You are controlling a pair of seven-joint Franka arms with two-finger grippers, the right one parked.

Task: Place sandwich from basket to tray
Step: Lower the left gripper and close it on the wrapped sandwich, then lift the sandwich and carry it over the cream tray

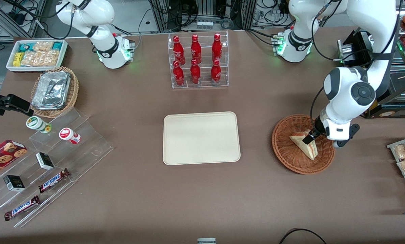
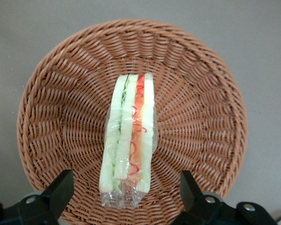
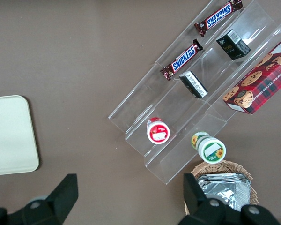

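- Hovering over the basket (image 1: 292, 154) at my working arm's end of the table, my gripper (image 2: 124, 197) has its fingers (image 2: 61, 190) spread wide apart, one on each side of the sandwich (image 2: 129, 140) and touching nothing.
- I see the sandwich lying in the middle of the basket, wrapped in clear film, its cut edge with green and red filling facing up at the wrist camera.
- I see the cream tray (image 1: 201, 138) at mid-table, well apart from the basket, toward the parked arm.
- I see a clear rack of red bottles (image 1: 198, 61) farther from the front camera than the tray.
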